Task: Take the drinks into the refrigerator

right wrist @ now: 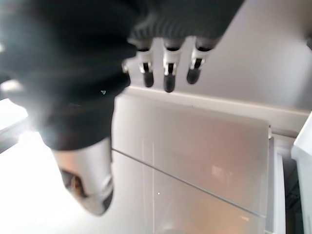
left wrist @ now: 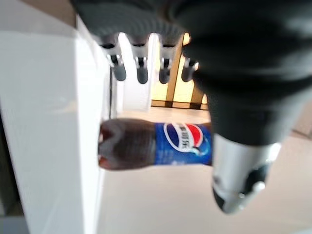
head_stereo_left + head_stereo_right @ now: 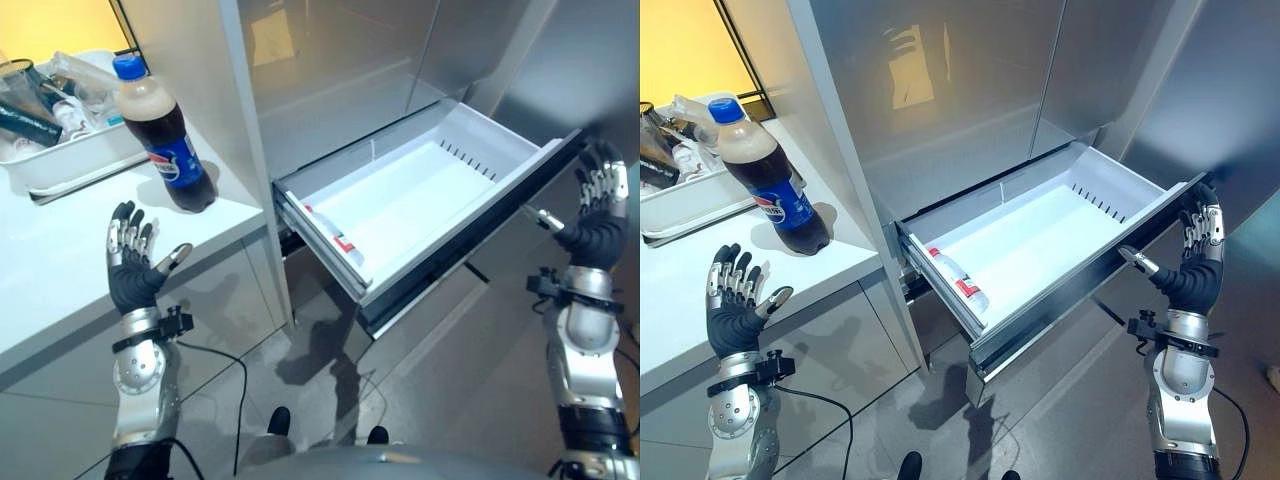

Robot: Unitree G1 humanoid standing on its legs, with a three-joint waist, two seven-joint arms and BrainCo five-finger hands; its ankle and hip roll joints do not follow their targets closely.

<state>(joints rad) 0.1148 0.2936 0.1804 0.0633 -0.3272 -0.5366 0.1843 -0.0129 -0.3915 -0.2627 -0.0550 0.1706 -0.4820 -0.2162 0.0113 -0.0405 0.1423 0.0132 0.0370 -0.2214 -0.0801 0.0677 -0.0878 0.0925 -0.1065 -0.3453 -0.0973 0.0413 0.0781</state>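
A cola bottle (image 3: 165,135) with a blue cap and blue label stands upright on the white counter (image 3: 60,260), close to the refrigerator's side wall. My left hand (image 3: 132,262) is raised open over the counter's front edge, a short way in front of the bottle; the bottle (image 2: 156,145) also shows past its fingers. The refrigerator's drawer (image 3: 420,190) is pulled out, white inside, with a small red-labelled bottle (image 3: 958,278) lying along its near left wall. My right hand (image 3: 1193,262) is open beside the drawer's dark front panel, touching nothing.
A white tray (image 3: 60,160) with several bottles and utensils sits at the counter's back left. The grey refrigerator doors (image 3: 970,90) above the drawer are closed. Grey tiled floor lies below the drawer.
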